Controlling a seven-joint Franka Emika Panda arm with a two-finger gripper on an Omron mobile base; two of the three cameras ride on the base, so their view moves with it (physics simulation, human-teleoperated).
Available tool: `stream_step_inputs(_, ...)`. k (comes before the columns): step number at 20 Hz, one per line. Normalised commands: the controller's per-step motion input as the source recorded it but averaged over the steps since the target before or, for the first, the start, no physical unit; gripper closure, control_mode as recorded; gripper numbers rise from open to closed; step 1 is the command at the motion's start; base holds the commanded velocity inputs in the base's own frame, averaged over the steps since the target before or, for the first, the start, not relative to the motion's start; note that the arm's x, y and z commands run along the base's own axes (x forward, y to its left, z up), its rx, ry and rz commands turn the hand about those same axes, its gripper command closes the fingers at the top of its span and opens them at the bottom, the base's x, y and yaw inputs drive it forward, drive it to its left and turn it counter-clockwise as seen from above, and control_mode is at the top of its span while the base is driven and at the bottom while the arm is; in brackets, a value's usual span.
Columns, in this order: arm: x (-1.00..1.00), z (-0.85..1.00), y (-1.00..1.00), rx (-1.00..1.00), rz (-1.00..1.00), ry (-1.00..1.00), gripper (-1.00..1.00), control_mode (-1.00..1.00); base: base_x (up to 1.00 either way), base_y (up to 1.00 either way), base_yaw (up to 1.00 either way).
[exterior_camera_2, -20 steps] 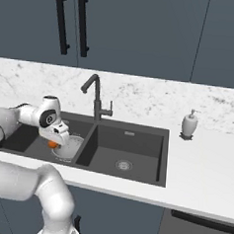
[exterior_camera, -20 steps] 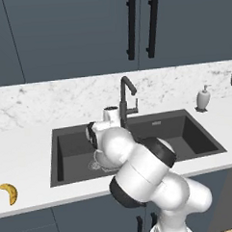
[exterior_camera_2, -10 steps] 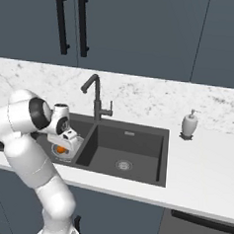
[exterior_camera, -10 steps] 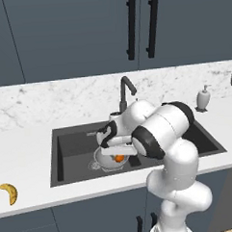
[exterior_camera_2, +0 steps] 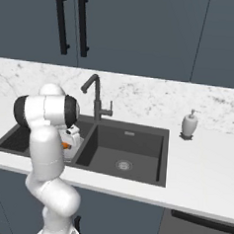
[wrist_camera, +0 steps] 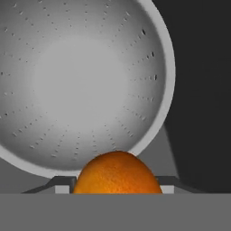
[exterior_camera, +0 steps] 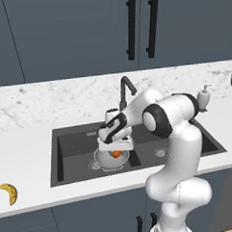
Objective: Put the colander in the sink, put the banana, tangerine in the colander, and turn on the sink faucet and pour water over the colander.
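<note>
My gripper (exterior_camera: 115, 147) hangs over the left basin of the dark sink (exterior_camera: 71, 151), shut on the orange tangerine (exterior_camera: 117, 153). Right beneath it stands the pale grey colander (exterior_camera: 107, 162) on the basin floor. In the hand view the tangerine (wrist_camera: 116, 177) sits at the bottom between my fingers, just off the rim of the colander (wrist_camera: 85, 85), whose bowl has nothing in it. The yellow banana (exterior_camera: 8, 192) lies on the counter far left, near the front edge. The dark gooseneck faucet (exterior_camera: 125, 91) rises behind the sink's divider. In the right base view my arm covers most of the colander; the tangerine (exterior_camera_2: 65, 145) peeks out.
A white soap dispenser (exterior_camera: 203, 98) stands on the marble counter right of the sink. The right basin (exterior_camera_2: 129, 149) holds just its silver drain. Dark cabinet doors with black handles (exterior_camera: 141, 27) hang above the counter.
My arm has swung its elbow up and to the right while the hand stayed over the colander with the tangerine still in its grip.
</note>
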Motion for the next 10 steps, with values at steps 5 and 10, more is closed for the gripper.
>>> stream_step_inputs(5, 0.35, -0.17, 0.0, 0.0, 0.0, 0.0, 1.0, -1.0, 0.0, 0.0, 0.0)
stream_step_inputs(10, 0.29, -0.3, 0.0, 0.0, 0.0, 0.0, 1.0, -1.0, 0.0, 0.0, 0.0)
